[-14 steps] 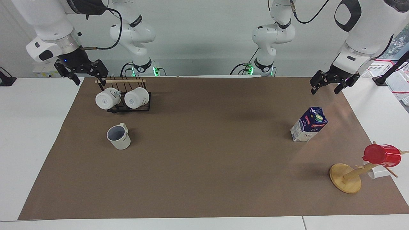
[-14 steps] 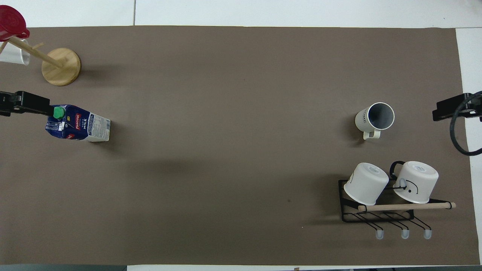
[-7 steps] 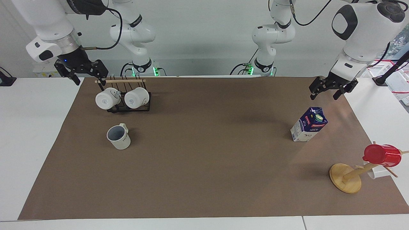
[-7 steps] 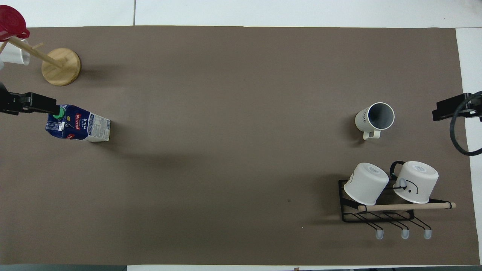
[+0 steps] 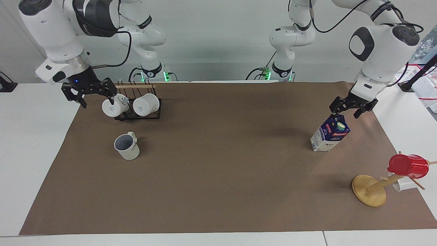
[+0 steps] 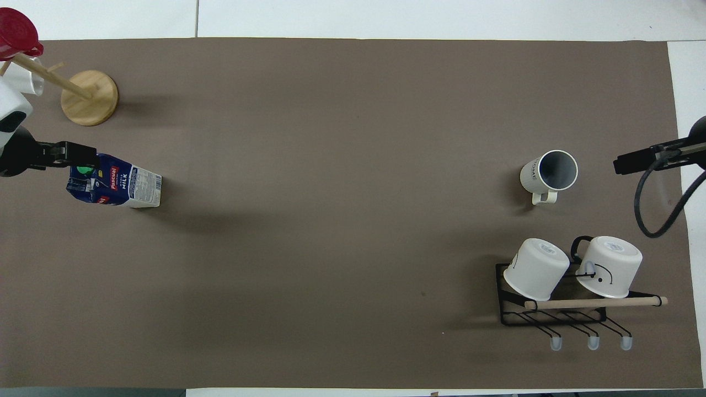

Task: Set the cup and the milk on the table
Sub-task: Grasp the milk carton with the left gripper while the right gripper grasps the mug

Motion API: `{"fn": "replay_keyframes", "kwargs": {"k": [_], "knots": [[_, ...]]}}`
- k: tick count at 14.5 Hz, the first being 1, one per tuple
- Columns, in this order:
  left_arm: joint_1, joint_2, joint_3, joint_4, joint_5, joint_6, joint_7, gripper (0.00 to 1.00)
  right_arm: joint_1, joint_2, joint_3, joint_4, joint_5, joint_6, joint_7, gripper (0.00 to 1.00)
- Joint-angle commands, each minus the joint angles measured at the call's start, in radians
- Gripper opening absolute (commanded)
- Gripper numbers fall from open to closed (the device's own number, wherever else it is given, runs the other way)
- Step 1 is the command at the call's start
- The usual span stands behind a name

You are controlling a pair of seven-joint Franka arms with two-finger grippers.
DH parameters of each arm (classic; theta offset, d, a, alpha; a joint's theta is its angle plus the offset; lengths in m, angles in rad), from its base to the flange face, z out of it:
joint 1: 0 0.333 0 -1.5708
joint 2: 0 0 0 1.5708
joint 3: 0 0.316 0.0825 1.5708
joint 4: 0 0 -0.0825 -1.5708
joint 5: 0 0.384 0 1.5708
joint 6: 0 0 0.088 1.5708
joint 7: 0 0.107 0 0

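Tabletop [image 5: 30, 143], white, brown paper sheet [image 5: 218, 191] across its middle.

Milk [image 5: 329, 133] stands upright on the sheet at the left arm's end, green cap up. Cup [image 5: 127, 146] stands upright on the sheet at the right arm's end, mouth up, handle turned toward the robots.

Left tool [image 5: 347, 110] hangs just over the milk's top, fingers spread wide, one fingertip close by the carton's ridge; nothing held. Contact with the carton cannot be told.

Right tool [image 5: 93, 98] hangs over the sheet's edge beside the mug rack [image 5: 138, 114], fingers spread wide, empty. One finger sits in front of a white mug [image 5: 114, 106] on the rack; not touching it.

Rack sits nearer the robots than the cup, carrying two white mugs tipped on their sides, the second [image 5: 146, 104] beside the first.

Wooden mug tree [image 5: 370, 190] stands farther from the robots than the milk, toward the sheet's end, with a red cup [image 5: 408, 166] hung on it.
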Motion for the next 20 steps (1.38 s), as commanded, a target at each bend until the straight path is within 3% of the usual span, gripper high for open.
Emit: {"fn": "replay_keyframes", "kwargs": {"k": [1,7,11,12,13,14,15,16,17,20], "knots": [[0.01,-0.005,0.001,-0.064,-0.017,0.075,0.018,1.0,-0.044,0.091,0.002,-0.027,0.041,0.126,-0.204,1.0],[0.002,-0.004,-0.001,-0.12,-0.018,0.127,-0.02,0.99,-0.036,0.174,0.004,-0.222,0.069,0.435,-0.354,1.0],[0.001,-0.005,-0.001,-0.126,-0.018,0.126,-0.023,0.98,-0.033,0.228,0.005,-0.227,0.08,0.517,-0.361,1.0],[0.001,-0.005,-0.001,-0.126,-0.018,0.126,-0.03,0.78,-0.032,0.243,0.005,-0.23,0.094,0.518,-0.363,1.0],[0.001,-0.004,-0.001,-0.123,-0.018,0.127,-0.042,0.38,-0.032,0.247,0.005,-0.243,0.097,0.53,-0.366,1.0],[0.001,-0.002,-0.001,-0.12,-0.018,0.129,-0.048,0.0,-0.032,0.251,0.005,-0.247,0.098,0.533,-0.38,0.88],[0.001,-0.002,-0.001,-0.117,-0.018,0.131,-0.05,0.0,-0.033,0.251,0.005,-0.247,0.098,0.535,-0.412,0.59],[0.003,-0.002,-0.001,-0.115,-0.018,0.131,-0.05,0.0,-0.032,0.252,0.004,-0.248,0.098,0.537,-0.442,0.05],[0.009,-0.001,-0.001,-0.098,-0.018,0.129,-0.05,0.0,-0.032,0.251,0.005,-0.25,0.098,0.537,-0.444,0.0],[0.001,-0.008,0.001,-0.036,-0.018,0.059,-0.051,0.0,-0.03,0.252,0.005,-0.253,0.098,0.54,-0.421,0.0]]}}
